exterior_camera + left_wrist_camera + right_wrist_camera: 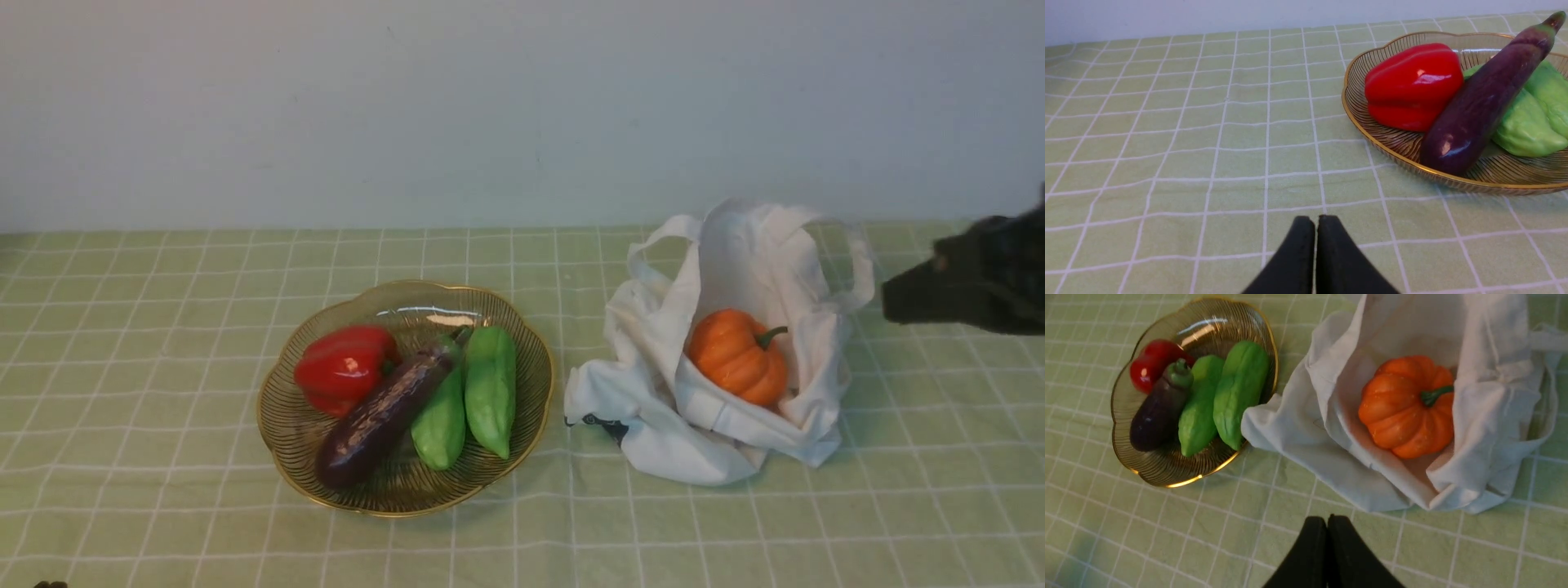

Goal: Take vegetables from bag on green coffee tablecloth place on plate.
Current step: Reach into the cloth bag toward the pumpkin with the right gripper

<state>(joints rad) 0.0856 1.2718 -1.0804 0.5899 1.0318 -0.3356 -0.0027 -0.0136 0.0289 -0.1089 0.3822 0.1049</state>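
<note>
An orange ribbed pumpkin (736, 354) with a green stem lies inside the open white cloth bag (653, 412) on the green checked tablecloth (163, 269). The right wrist view shows the pumpkin (1404, 408) and the bag (1306, 428) too. The amber glass plate (506, 322) stands left of the bag. My right gripper (894, 298) hovers at the bag's right, shut and empty; its tips (1327, 522) show pressed together. My left gripper (1316, 222) is shut and empty above the cloth, short of the plate (1372, 130).
The plate holds a red pepper (343, 367), a dark purple eggplant (380, 416) and two green gourds (490, 388). A pale wall (522, 106) rises behind the table. The bag's loop handles (857, 261) stick up at its far side.
</note>
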